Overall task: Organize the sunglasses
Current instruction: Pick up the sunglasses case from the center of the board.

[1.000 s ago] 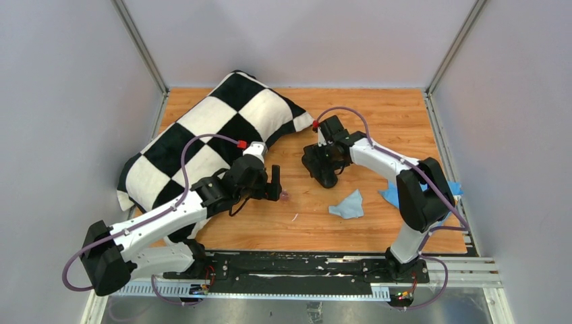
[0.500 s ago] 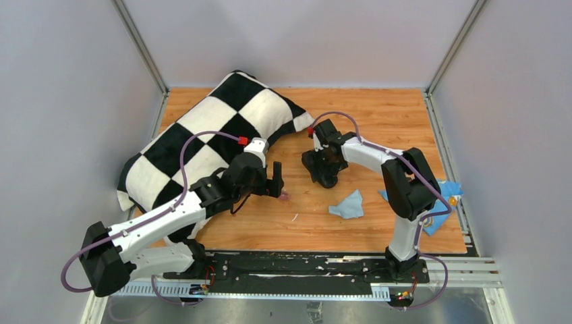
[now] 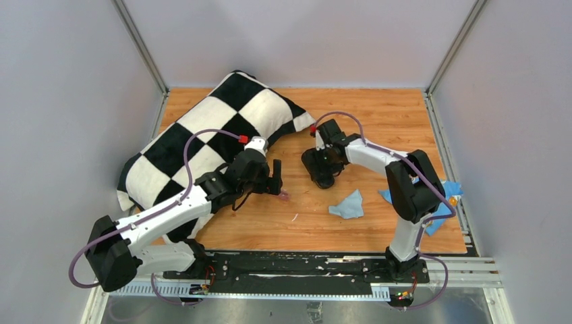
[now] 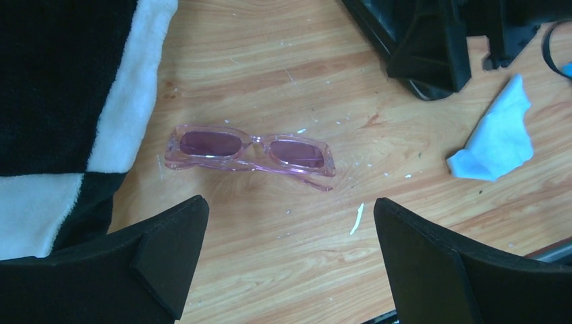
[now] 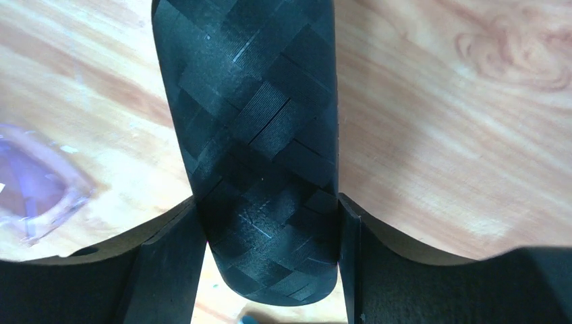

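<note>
Case (image 5: 256, 121) in grip of right pincer (image 5: 270, 209); left pincer (image 4: 289, 206) wide open (over sunglasses (image 4: 249, 150))

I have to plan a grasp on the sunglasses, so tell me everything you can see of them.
The sunglasses are a slim pair with a translucent pink, plastic-looking frame and two narrow, rounded purple-tinted lenses. They look folded, with one arm showing along the lower edge. They lie on the wooden table, close beside the checkered blanket and just ahead of the open left gripper. Nothing grips them; only the table is seen touching them.
</note>
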### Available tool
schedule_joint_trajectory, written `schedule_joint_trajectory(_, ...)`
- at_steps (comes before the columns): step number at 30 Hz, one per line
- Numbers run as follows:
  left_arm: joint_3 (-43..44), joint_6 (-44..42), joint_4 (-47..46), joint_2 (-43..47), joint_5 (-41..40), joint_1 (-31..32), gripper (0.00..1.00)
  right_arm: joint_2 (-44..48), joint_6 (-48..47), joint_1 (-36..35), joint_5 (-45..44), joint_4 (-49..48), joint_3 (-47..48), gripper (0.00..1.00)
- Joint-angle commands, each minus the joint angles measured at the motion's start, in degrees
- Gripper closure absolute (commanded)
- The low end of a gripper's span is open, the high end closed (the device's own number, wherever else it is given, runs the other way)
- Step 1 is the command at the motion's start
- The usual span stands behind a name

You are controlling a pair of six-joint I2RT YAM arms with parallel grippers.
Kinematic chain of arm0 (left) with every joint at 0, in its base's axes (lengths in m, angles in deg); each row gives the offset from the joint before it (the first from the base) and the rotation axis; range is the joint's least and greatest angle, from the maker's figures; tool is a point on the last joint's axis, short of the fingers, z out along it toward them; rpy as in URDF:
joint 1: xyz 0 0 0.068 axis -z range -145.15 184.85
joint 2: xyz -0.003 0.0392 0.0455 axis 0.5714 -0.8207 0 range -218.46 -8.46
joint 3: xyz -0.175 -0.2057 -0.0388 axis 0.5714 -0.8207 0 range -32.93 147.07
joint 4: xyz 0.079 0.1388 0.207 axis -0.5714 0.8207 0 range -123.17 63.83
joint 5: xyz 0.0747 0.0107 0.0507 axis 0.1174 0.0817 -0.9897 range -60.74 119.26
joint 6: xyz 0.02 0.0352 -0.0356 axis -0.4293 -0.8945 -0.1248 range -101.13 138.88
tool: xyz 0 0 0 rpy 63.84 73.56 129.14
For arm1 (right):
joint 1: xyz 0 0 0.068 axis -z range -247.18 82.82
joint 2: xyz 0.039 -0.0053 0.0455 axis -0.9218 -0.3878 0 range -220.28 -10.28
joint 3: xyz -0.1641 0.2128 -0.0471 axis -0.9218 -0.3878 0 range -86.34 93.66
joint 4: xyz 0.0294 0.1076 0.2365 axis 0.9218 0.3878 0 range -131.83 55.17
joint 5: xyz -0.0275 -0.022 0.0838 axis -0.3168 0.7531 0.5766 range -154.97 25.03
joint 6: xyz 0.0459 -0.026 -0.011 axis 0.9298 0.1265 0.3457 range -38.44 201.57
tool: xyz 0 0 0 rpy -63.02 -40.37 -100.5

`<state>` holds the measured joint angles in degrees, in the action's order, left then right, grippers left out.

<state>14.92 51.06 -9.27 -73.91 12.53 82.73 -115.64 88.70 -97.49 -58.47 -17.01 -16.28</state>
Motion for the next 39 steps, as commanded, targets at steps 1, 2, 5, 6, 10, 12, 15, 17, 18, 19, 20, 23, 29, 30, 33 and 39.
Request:
schedule_joint_trajectory(1,0.12,2.77,-2.43,-1.06,8.59,-5.80,0.00,7.56,7.41,6.31,14.00,-8.70,-6.96,0.52)
schedule_joint_trajectory(2,0.20,2.72,-3.99,-1.75,10.77,-7.29,0.00,9.06,10.13,8.49,18.26,-12.27,-9.54,0.52)
schedule_joint_trajectory(5,2.29,3.52,-8.12,-5.19,16.18,-8.40,0.00,11.11,17.76,15.27,29.06,-22.10,-15.34,0.52)
schedule_joint_trajectory(6,3.43,4.06,-9.41,-6.77,18.44,-8.49,0.00,11.57,20.00,17.27,31.71,-25.06,-16.86,0.52)
schedule_joint_trajectory(10,7.57,6.05,-17.05,-14.44,25.90,-8.48,0.00,12.99,29.17,24.05,39.91,-35.10,-22.41,0.52)
schedule_joint_trajectory(12,9.11,7.50,-21.10,-18.48,30.30,-8.46,0.00,14.03,31.38,26.26,41.95,-34.68,-23.00,0.52)
schedule_joint_trajectory(15,10.53,10.73,-26.85,-23.27,34.50,-8.64,0.00,16.74,31.45,27.75,43.13,-32.02,-23.52,0.52)
schedule_joint_trajectory(17,11.00,12.39,-32.15,-26.06,42.43,-9.40,0.00,18.45,31.54,28.08,44.27,-31.86,-24.65,0.52)
schedule_joint_trajectory(18,11.54,13.97,-35.19,-27.75,46.81,-9.91,0.00,19.23,31.89,28.31,45.17,-31.97,-25.34,0.51)
schedule_joint_trajectory(19,11.05,16.73,-39.50,-29.22,49.54,-10.21,0.00,19.94,32.66,29.07,46.46,-32.56,-26.20,0.51)
schedule_joint_trajectory(20,10.44,19.06,-45.33,-29.79,50.66,-10.70,0.00,20.84,33.97,29.66,48.23,-34.36,-27.81,0.51)
schedule_joint_trajectory(23,10.17,22.64,-52.39,-31.70,52.87,-12.28,0.00,23.25,36.57,33.49,52.56,-38.16,-30.27,0.51)
schedule_joint_trajectory(29,12.89,38.04,-74.78,-42.55,60.58,-13.14,0.00,23.72,40.02,34.50,58.66,-45.68,-32.87,0.50)
schedule_joint_trajectory(30,13.00,41.26,-78.98,-44.73,60.81,-13.37,0.00,23.71,41.21,34.52,59.12,-48.45,-33.37,0.50)
schedule_joint_trajectory(33,13.39,48.80,-89.41,-50.65,61.16,-14.01,0.00,23.35,44.75,34.52,60.89,-54.07,-34.25,0.49)
schedule_joint_trajectory(39,14.01,50.43,-92.08,-53.72,61.12,-14.14,0.00,20.54,50.95,34.12,63.54,-62.34,-35.02,0.49)
